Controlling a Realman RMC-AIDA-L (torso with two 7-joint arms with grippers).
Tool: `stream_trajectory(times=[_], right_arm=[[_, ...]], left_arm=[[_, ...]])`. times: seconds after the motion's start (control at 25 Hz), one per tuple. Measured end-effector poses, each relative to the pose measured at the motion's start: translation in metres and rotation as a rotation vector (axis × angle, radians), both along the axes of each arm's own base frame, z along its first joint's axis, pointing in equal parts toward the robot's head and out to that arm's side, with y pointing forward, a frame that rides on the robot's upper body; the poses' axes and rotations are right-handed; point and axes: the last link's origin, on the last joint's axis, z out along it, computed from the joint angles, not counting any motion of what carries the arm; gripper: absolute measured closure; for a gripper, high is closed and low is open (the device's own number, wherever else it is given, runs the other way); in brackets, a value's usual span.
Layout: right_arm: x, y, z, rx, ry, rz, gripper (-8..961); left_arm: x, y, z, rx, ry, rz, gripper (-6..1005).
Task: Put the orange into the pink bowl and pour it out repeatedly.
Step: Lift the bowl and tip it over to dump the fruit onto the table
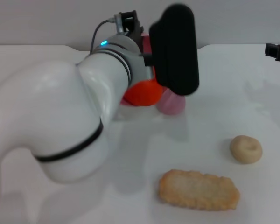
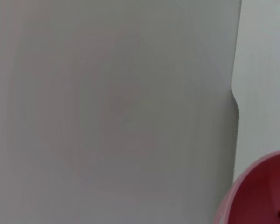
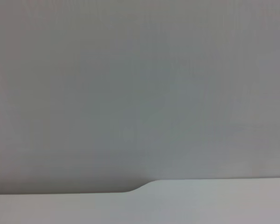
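Head view shows the left arm (image 1: pixel 60 126) reaching across the white tabletop (image 1: pixel 214 93), its bulky white joints and a black wrist block (image 1: pixel 175 49) hiding most of what lies past them. The left tool itself is covered by that arm, so whether it is open or closed cannot be told, nor what it has hold of. The orange (image 1: pixel 142 93) peeks out just below the wrist, up off the tabletop in the bowl. Slivers of the pink bowl (image 1: pixel 146 44) show behind the wrist block, and another part of it shows touching or just beside the orange. Nearer the robot lie a beige doughnut (image 1: pixel 246 149) and a long breaded cutlet (image 1: pixel 199 190), well apart from the orange.

Left wrist view catches the bowl's pink rim (image 2: pixel 261 191) at one corner, with a speck of red-orange inside.

A dark piece of the right tool (image 1: pixel 277 50) pokes in at the far right edge; its state cannot be told.
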Motion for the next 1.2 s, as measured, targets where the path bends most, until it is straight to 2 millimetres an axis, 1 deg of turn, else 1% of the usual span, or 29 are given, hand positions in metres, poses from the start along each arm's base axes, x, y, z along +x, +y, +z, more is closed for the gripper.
stream_trajectory(times=[0.08, 0.12, 0.16, 0.28, 0.32, 0.48, 0.52, 0.68, 0.72, 0.88, 1.04, 1.2], right_arm=[[0.0, 0.001, -0.001, -0.002, -0.001, 0.0, 436], [0.001, 0.001, -0.002, -0.006, -0.002, -0.001, 436], [0.001, 0.002, -0.003, -0.009, -0.003, -0.003, 436], [0.002, 0.003, -0.005, -0.017, -0.005, -0.006, 436], [0.002, 0.003, -0.006, -0.02, -0.005, -0.006, 436], [0.002, 0.003, -0.007, -0.024, -0.005, -0.005, 436], [0.001, 0.003, -0.007, -0.026, -0.005, -0.003, 436], [0.001, 0.002, -0.009, -0.034, -0.007, -0.002, 437], [0.001, 0.002, -0.01, -0.037, -0.007, -0.002, 437], [0.0, 0.001, -0.012, -0.046, -0.01, 0.0, 437], [0.0, 0.001, -0.014, -0.05, -0.01, -0.002, 436], [0.0, 0.001, -0.014, -0.052, -0.011, -0.002, 437]], left_arm=[[0.001, -0.004, -0.002, -0.001, 0.011, -0.021, 833], [0.002, -0.008, -0.004, -0.003, 0.027, -0.045, 832], [0.004, -0.017, -0.009, -0.004, 0.065, -0.098, 832], [0.004, -0.022, -0.012, 0.001, 0.089, -0.136, 831], [0.005, -0.027, -0.014, 0.009, 0.113, -0.18, 831], [0.004, -0.036, -0.021, 0.015, 0.175, -0.269, 830], [0.004, -0.041, -0.024, 0.011, 0.192, -0.315, 830], [0.006, -0.047, -0.028, 0.002, 0.207, -0.361, 829], [0.007, -0.049, -0.03, -0.001, 0.225, -0.4, 829], [0.006, -0.051, -0.032, 0.003, 0.256, -0.44, 828], [0.01, -0.058, -0.035, 0.015, 0.284, -0.53, 827], [0.011, -0.063, -0.038, 0.011, 0.294, -0.571, 826]])
